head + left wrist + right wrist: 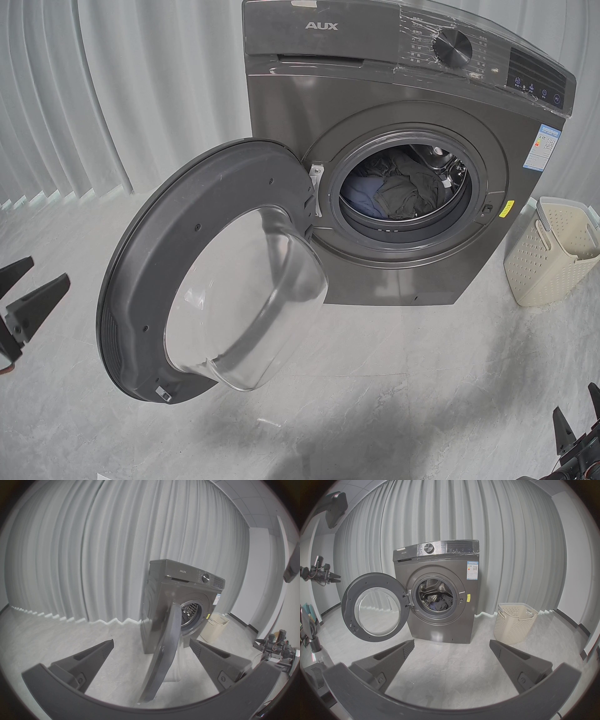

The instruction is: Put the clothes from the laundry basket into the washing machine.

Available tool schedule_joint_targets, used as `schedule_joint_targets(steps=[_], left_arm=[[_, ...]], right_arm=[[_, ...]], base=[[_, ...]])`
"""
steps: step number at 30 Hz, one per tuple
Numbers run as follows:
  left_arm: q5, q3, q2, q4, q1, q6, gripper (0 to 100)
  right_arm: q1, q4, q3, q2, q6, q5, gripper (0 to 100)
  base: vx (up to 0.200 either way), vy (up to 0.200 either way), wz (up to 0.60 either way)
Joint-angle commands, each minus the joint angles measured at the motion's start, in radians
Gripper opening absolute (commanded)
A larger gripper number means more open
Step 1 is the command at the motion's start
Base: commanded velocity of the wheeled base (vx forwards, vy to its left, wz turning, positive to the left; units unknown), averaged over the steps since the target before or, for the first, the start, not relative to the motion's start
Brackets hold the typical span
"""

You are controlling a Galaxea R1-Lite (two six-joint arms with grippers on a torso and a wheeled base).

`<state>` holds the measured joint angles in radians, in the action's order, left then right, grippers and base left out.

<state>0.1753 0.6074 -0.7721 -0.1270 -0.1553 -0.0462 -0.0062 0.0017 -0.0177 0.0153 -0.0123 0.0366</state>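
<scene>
While clothes [400, 185] are seen heaped inside the washer [350, 87], the door [156, 250] is swung wide to the washer's left, nearer the left gripper [49, 269]; that and the right gripper [574, 397] are held wide open, empty. The basket [550, 269] is set just right of the washer.

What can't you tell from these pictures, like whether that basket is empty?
Laundry basket bottom: right wrist view, hidden by its own walls; head view, cut by the right edge.
Clothes in the drum: head view, one tangled heap, count unclear.
Drum interior: left wrist view, half hidden by the door.
</scene>
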Motion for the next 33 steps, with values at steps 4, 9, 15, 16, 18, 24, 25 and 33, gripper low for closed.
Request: schedule_joint_targets(steps=[4,9,15,16,18,24,25,33], left_arm=[[0.024,0.083,-0.263,-0.072,-0.121,-0.041,100],[0.026,0.094,-0.338,-0.115,-0.141,-0.04,100],[0.012,0.086,-0.388,-0.16,-0.326,-0.049,100],[0.012,0.086,-0.386,-0.16,-0.342,-0.052,100],[0.012,0.084,-0.383,-0.161,-0.374,-0.07,100],[0.021,0.077,-0.354,-0.161,-0.412,-0.135,100],[0.023,0.072,-0.342,-0.161,-0.417,-0.149,100],[-0.014,0.075,-0.319,-0.184,-0.392,-0.15,100]], right_arm=[[0.0,0.0,0.016,-0.003,-0.001,0.002,100],[0.0,0.0,0.016,-0.003,-0.001,0.002,100],[0.0,0.001,0.016,-0.003,-0.001,0.002,100],[0.0,0.0,0.016,-0.003,-0.001,0.002,100],[0.0,0.0,0.015,-0.003,-0.001,0.002,100],[0.0,0.001,0.015,-0.005,-0.001,0.002,100],[0.0,0.001,0.015,-0.005,-0.001,0.002,100],[0.002,0.001,0.015,-0.005,-0.001,0.002,100]], base=[[0.0,0.0,0.0],[0.0,0.0,0.0],[0.0,0.0,0.0],[0.0,0.0,0.0],[0.0,0.0,0.0],[0.0,0.0,0.0],[0.0,0.0,0.0],[0.0,0.0,0.0]])
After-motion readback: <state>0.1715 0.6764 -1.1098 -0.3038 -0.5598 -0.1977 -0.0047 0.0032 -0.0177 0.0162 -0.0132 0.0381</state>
